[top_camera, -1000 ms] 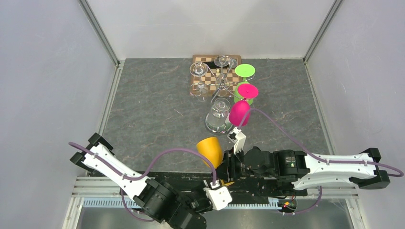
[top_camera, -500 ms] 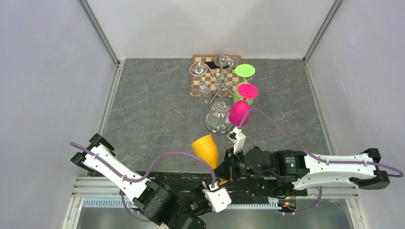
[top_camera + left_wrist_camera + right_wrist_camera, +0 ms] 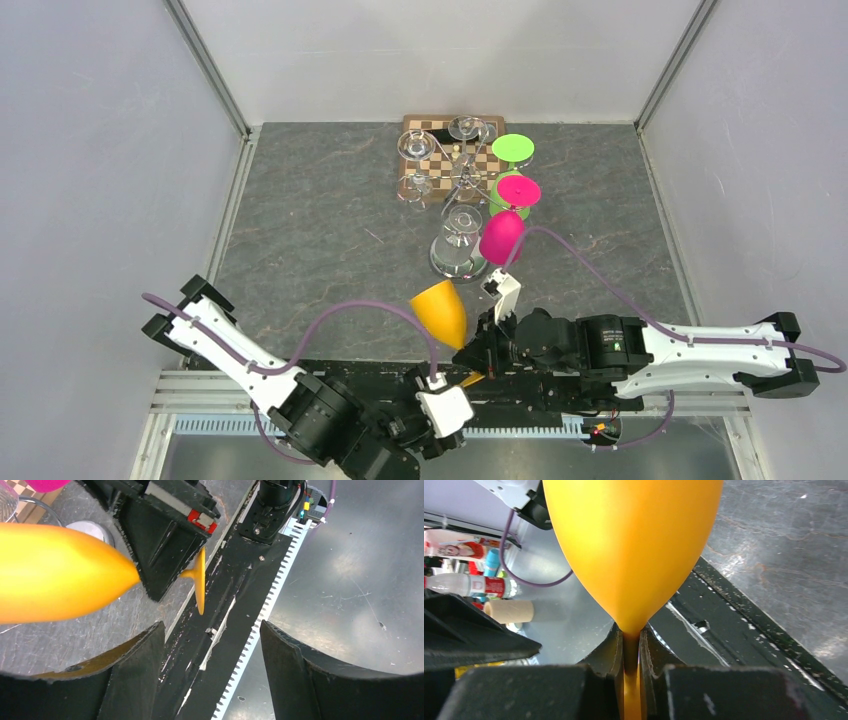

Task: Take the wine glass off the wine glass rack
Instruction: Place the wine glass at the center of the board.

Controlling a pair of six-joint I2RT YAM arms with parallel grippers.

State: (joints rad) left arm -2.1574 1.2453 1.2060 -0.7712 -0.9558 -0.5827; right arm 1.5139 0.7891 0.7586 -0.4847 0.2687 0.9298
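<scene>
The right pincer (image 3: 631,647) is pinching the thin stem of the orange wine glass (image 3: 631,545), its two black fingers (image 3: 611,647) pressed against the stem from either side just under the bowl. From above, that glass (image 3: 440,312) hangs at a slant over the near edge of the grey table (image 3: 300,230). Its bowl leans out toward the middle of the table and its round foot (image 3: 200,582) points back toward the arm bases. It is clear of the wine glass rack (image 3: 437,262) and well apart from it.

The left pincer (image 3: 211,627) is spread wide with nothing between its fingers. It sits just below the orange glass (image 3: 55,585), over the black rail at the table's edge, and touches neither bowl nor foot.

The rack stands farther back, its mirrored base in front of a wooden chessboard (image 3: 490,160). A pink glass (image 3: 500,238) and a green-footed glass (image 3: 513,148) hang upside down on its right side, with clear glasses (image 3: 415,145) on other hooks.
</scene>
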